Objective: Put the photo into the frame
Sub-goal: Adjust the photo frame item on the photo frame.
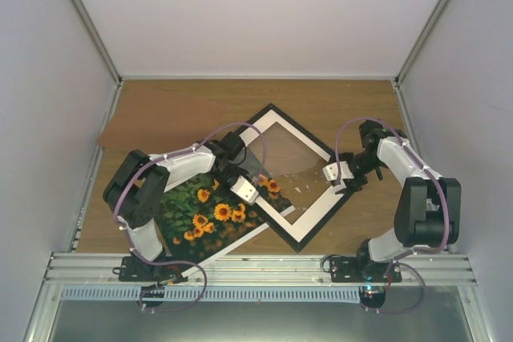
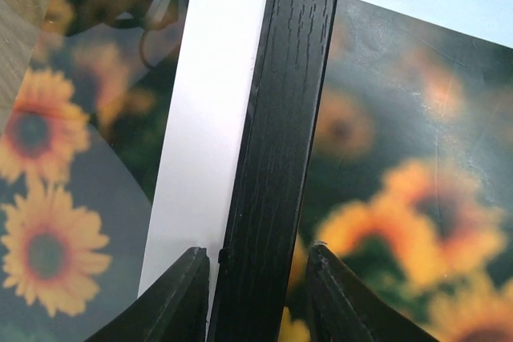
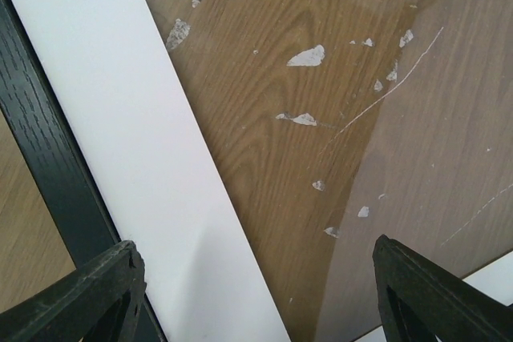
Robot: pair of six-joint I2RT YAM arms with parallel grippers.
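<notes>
Sunflower photo [image 1: 200,214] lies flat at the near left of the wooden surface [image 1: 357,102], its far corner tucked beneath the black frame [image 2: 272,158], which sits as a diamond in the middle. My left fingers [image 2: 258,252] close on that frame's rail, one pad against each edge, apparently to raise this side so the print can pass under. My right fingers [image 3: 256,246] hang wide apart, holding nothing, over the white mat [image 3: 136,118] and clear sheet [image 3: 361,118] on the frame's opposite side, seemingly ready to steady it. Only the overhead camera shows the whole layout. My left wrist camera shows sunflowers either side of the rail, and my right wrist camera reveals pale flecks and a scratch on the clear sheet.
</notes>
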